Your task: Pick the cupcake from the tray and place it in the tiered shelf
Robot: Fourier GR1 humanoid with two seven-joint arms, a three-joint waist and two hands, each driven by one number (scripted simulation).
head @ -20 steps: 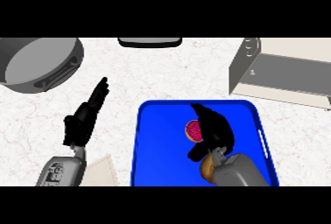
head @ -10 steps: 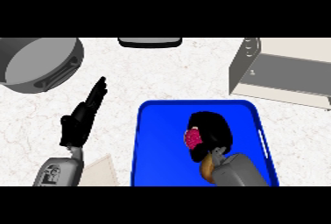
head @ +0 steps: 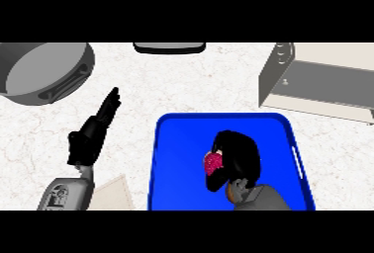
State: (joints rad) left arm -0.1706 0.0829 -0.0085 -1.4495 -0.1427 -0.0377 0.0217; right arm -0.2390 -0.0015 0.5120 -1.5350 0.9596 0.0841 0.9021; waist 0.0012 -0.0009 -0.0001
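Note:
A blue tray lies on the counter at lower centre-right. On it sits the cupcake, its pink top showing at the left of my right hand. The fingers of that hand curl round the cupcake from above and from the right, and the thumb lies below it. The rest of the cupcake is hidden by the hand. The tiered shelf, grey and cream, stands at the upper right, beyond the tray. My left hand rests open on the counter to the left of the tray, fingers straight and pointing up.
A large grey pot stands at the upper left. A dark flat object lies at the top edge in the middle. A beige board corner shows by my left forearm. White marbled counter lies between tray and shelf.
My right hand has come down over the cupcake and its fingers have curled round it. The left hand has not moved.

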